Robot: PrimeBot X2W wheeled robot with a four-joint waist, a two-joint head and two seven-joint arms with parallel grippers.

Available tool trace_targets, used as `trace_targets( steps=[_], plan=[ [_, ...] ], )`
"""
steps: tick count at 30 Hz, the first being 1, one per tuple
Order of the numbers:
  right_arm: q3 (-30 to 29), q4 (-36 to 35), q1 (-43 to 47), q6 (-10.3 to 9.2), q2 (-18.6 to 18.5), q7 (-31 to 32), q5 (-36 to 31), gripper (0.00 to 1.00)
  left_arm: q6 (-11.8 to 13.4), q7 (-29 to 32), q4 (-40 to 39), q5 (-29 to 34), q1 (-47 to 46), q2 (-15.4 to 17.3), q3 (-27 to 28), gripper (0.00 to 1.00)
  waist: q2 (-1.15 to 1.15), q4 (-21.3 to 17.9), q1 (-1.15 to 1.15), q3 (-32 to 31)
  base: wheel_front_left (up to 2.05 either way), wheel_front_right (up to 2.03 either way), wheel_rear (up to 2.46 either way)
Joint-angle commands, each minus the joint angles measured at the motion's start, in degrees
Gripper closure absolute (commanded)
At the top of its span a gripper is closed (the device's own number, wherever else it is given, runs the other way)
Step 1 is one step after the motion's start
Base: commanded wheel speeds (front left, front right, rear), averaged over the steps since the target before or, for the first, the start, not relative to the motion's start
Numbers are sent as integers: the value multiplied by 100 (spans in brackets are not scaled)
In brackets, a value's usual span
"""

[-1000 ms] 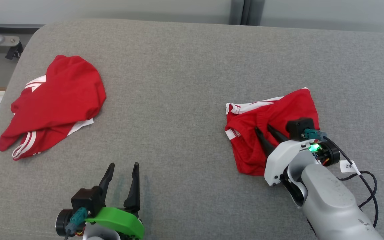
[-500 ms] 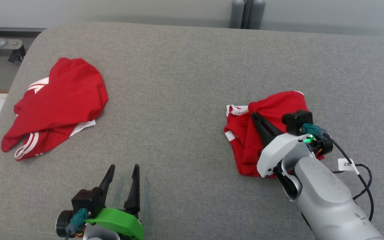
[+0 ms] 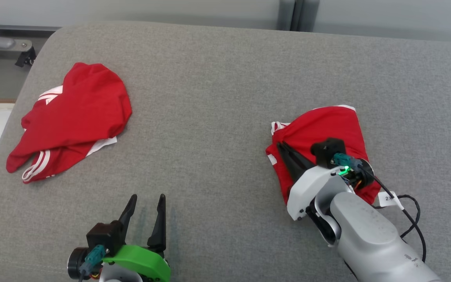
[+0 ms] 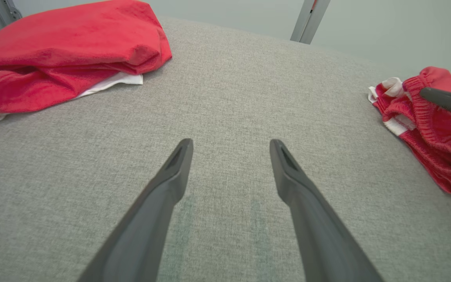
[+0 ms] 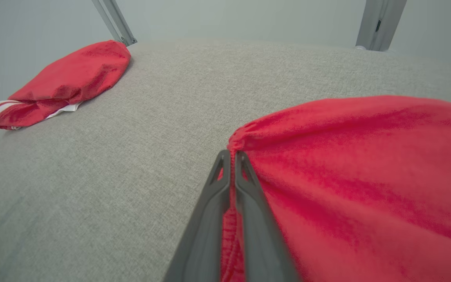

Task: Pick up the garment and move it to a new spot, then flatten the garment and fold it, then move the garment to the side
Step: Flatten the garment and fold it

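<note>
1. Here, at the near left, your left gripper point(image 3: 147, 197) hangs empty with its fingers spread, clear of both cloths.
2. Farther right, your right gripper point(image 5: 231, 153) is pinched tight on a bunched edge of the red garment point(image 3: 327, 125), probably to lift it off the grey padded surface point(image 3: 217, 98).
3. At the far left, a second red garment point(image 3: 80, 102) lies well apart.
</note>
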Motion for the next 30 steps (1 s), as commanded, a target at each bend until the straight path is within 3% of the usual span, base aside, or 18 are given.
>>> trace_targets(
  steps=[1,2,3,4,13,23,30],
  plan=[
    [63,127,17,-7,-23,-39,10,74,13,-1,16,10,-134,15,1,0,0,23,0,19,0,0,0],
    [97,227,0,-7,-23,-42,-31,65,13,-1,27,14,-139,15,2,0,0,27,0,19,0,0,0],
    [135,358,-33,-7,-24,-33,-110,21,12,-1,41,20,-137,15,3,0,0,27,0,16,0,0,0],
    [156,430,-57,-7,-24,-48,-136,0,12,-1,51,24,-134,15,6,0,0,26,0,10,0,0,0],
    [-126,364,4,-7,-23,-278,-425,0,63,-1,20,106,51,16,161,0,0,-212,0,-274,0,0,0],
    [-2170,-1448,1196,-7,-21,-288,-1398,0,118,-1,-150,368,182,16,458,0,0,-664,0,-692,0,0,0],
    [-2950,-1912,2076,-7,-18,-289,-1683,0,95,-1,-218,554,383,16,609,0,0,-906,0,-917,0,0,0]
  ],
)
